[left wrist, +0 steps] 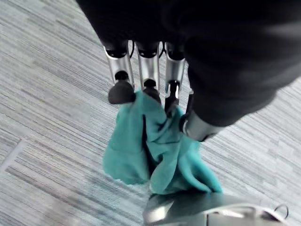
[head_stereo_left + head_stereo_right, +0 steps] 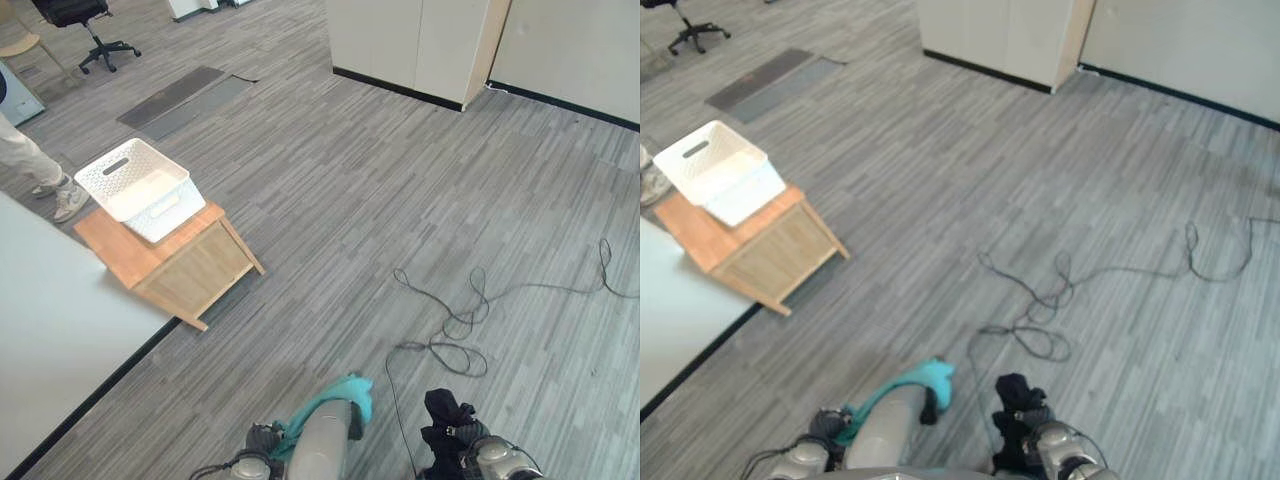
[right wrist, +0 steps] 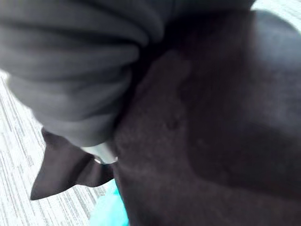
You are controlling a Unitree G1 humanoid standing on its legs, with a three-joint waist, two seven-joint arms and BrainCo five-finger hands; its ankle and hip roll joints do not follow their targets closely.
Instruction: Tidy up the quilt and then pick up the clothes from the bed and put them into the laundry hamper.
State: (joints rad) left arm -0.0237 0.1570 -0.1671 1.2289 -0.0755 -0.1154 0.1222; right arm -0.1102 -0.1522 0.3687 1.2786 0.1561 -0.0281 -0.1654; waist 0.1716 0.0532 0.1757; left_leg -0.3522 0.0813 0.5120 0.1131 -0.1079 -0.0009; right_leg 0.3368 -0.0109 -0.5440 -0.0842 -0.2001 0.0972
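While the robot looks down over grey striped carpet floor (image 2: 400, 200), its left hand (image 1: 146, 80) hangs low at the near edge, fingers (image 1: 121, 92) curled round a teal garment (image 1: 155, 150) that droops in folds below the dark fingertips; in the head views the same teal cloth shows beside the left forearm at the bottom of the scene. Just to the right of it, the right hand (image 2: 462, 440) carries a black garment (image 2: 445, 415) bunched over it; in the right wrist view the dark cloth drapes so close over the hand that its fingers are hidden, so I cannot tell whether they are clenched on it or loose, and a strip of teal shows past one corner of the black cloth. Far to the left stands a low wooden bench (image 2: 190, 265), and on its top sits a white perforated laundry hamper (image 2: 135, 188), tilted a little against the bench's edges. A white partition (image 2: 50, 340) fills the near left, its edge touching or just beside the bench. At the far left a person's leg and shoe (image 2: 60, 195) stand near the hamper. An office chair (image 2: 85, 20) sits in the far left corner, and white cabinets (image 2: 410, 45) line the far wall.
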